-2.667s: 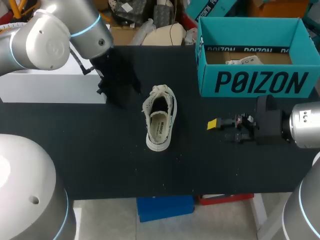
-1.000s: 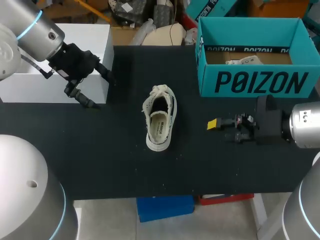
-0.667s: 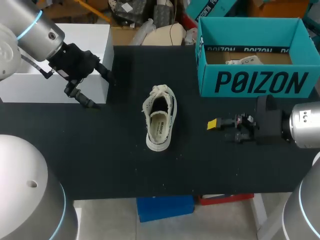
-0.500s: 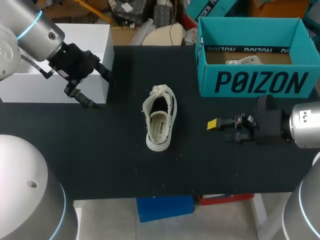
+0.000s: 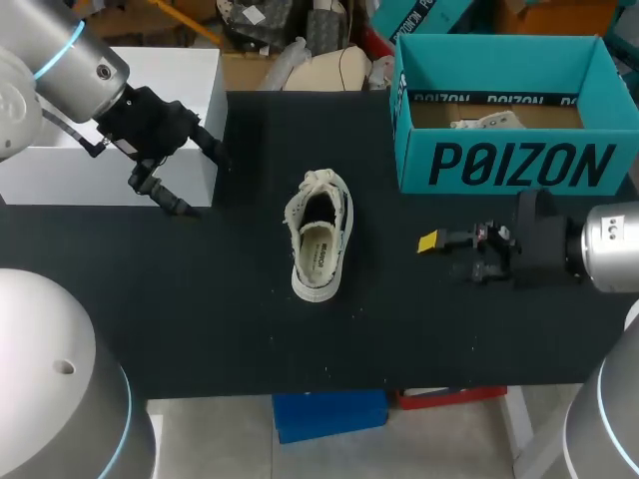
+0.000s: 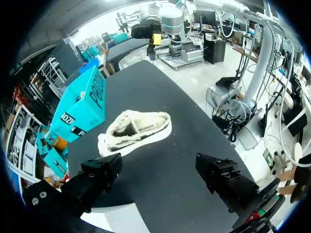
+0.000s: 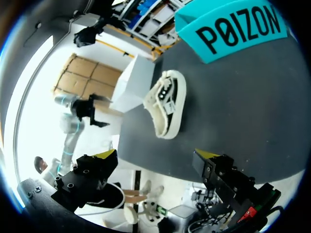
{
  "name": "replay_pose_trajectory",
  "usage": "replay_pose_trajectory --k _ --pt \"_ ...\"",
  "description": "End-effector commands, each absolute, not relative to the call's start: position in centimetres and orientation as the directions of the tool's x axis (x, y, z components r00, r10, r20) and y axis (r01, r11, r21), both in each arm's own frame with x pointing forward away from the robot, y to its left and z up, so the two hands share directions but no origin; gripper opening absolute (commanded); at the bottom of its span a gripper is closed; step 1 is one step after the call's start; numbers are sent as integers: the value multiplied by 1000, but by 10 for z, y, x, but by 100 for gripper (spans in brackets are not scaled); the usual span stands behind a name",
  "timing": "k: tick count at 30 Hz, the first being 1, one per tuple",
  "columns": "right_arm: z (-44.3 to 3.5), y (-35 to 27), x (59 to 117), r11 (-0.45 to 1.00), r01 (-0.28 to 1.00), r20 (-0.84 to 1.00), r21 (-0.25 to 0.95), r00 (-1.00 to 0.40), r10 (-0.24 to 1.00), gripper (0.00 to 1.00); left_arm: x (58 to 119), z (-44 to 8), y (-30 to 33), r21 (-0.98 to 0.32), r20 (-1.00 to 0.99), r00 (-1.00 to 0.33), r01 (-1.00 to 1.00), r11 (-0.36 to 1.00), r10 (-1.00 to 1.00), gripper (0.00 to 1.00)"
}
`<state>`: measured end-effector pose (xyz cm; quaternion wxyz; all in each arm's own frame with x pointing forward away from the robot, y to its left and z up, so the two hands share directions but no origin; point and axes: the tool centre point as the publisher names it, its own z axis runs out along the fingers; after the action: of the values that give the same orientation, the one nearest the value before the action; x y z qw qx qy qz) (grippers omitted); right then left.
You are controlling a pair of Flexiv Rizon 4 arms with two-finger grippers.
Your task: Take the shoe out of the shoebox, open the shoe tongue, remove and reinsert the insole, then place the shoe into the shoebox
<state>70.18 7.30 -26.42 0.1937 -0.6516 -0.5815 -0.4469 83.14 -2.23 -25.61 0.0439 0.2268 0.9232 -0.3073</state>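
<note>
A cream low-top shoe lies upright on the black table, toe toward the back, tongue and laces loose. The teal shoebox stands open at the back right. My left gripper hovers open at the white box's corner, well left of the shoe; its wrist view shows the shoe ahead between the wide fingers. My right gripper is open right of the shoe, in front of the box, yellow tip toward the shoe. From the right wrist the shoe lies ahead, the shoebox beyond it.
A white box sits at the table's back left, under my left arm. The other cream shoe lies inside the shoebox. The table's front edge runs well in front of the shoe's heel area.
My left arm pulled away from beside the shoe to the white box early on and has stayed there. The right gripper has just shifted slightly right and toward the back. The shoe has not moved.
</note>
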Motion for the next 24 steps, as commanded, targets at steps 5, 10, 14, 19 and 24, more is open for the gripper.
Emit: replay_pose_trajectory --k 5,10,14,19,24 --pt "-281 96 737 -321 896 720 308 1 694 100 831 -256 -22 -545 -221 -893 446 710 392 100" --pt "-279 102 750 -336 871 650 358 26 759 100 831 -256 -22 -545 -221 -893 446 710 392 100" --pt "-275 102 759 -333 867 625 370 33 780 100 831 -256 -22 -545 -221 -893 446 710 392 100" --pt "-269 100 770 -325 868 618 376 26 785 100 831 -256 -22 -545 -221 -893 446 710 392 100" --pt "-256 103 789 -299 868 607 397 -4 795 100 831 -256 -22 -545 -221 -893 446 710 392 100"
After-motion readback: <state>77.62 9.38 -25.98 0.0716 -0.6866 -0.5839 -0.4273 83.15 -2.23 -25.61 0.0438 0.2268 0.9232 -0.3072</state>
